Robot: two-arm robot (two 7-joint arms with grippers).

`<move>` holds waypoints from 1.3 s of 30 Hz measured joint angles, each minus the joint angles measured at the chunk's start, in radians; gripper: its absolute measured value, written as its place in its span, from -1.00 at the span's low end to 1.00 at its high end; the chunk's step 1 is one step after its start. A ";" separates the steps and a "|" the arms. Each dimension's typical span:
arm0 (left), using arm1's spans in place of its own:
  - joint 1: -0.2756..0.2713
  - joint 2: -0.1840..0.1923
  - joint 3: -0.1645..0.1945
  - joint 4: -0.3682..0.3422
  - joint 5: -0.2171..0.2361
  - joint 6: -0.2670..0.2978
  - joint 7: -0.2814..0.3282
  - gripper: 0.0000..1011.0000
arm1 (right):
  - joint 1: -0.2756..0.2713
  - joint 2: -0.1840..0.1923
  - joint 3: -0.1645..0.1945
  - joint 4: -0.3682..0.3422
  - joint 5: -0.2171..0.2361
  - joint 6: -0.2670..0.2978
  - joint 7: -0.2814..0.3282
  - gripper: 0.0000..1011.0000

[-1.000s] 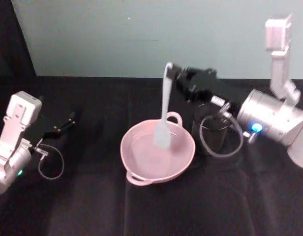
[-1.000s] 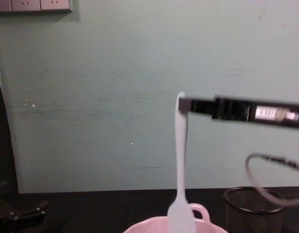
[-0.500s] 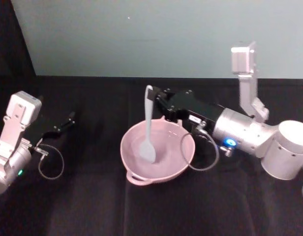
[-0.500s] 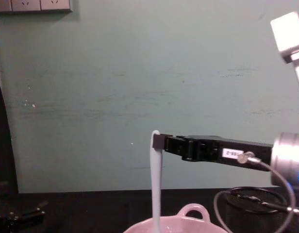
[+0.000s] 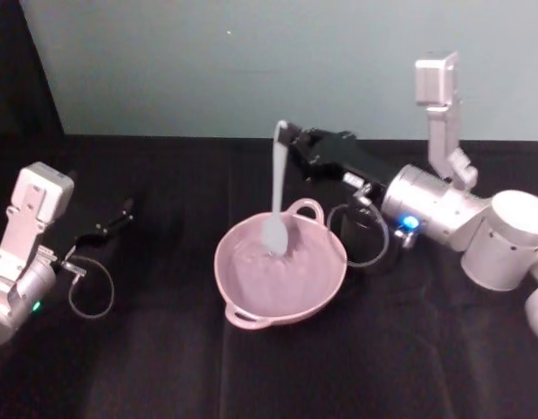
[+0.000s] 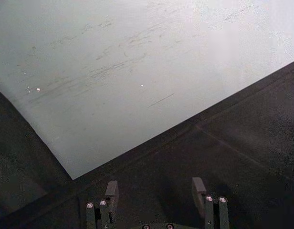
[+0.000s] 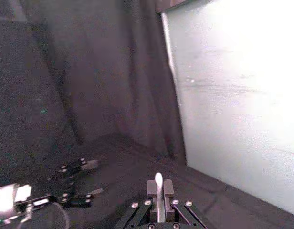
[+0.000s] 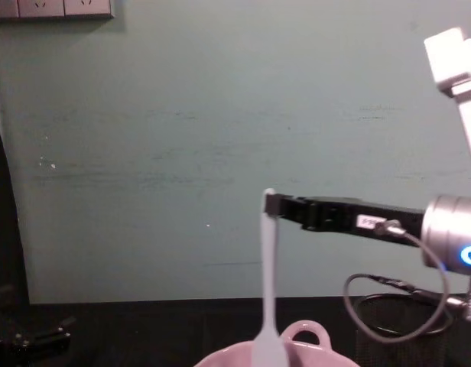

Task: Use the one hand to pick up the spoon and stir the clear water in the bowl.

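White plastic spoon stands upright in the pink bowl, clenched at its top end by the right gripper.

In the head view the bowl sits in the middle of the frame on the black table. The wide end of the spoon is down inside the bowl, toward its far side near the small loop handle. The right arm reaches in from the right edge, and its gripper is above the bowl's far rim. In the chest view the spoon hangs from this gripper at the centre and goes down to the bowl at the bottom edge. The left gripper rests at the left of the frame, well apart from the bowl, fingers spread and empty.
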 joint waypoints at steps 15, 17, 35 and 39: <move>0.000 0.000 0.000 0.000 0.000 0.000 0.000 1.00 | -0.118 0.102 0.039 -0.190 -0.043 0.039 -0.032 -0.83; 0.000 0.000 0.000 0.000 0.000 0.000 0.000 1.00 | -0.133 0.109 0.036 -0.215 -0.047 0.042 -0.032 -0.83; 0.000 0.000 0.000 0.000 0.000 0.000 0.000 1.00 | -0.137 0.040 -0.009 -0.207 -0.055 0.015 0.005 -0.83; 0.000 0.000 0.000 0.000 0.000 0.000 0.000 1.00 | -0.104 0.006 -0.010 -0.144 -0.050 -0.001 0.012 -0.83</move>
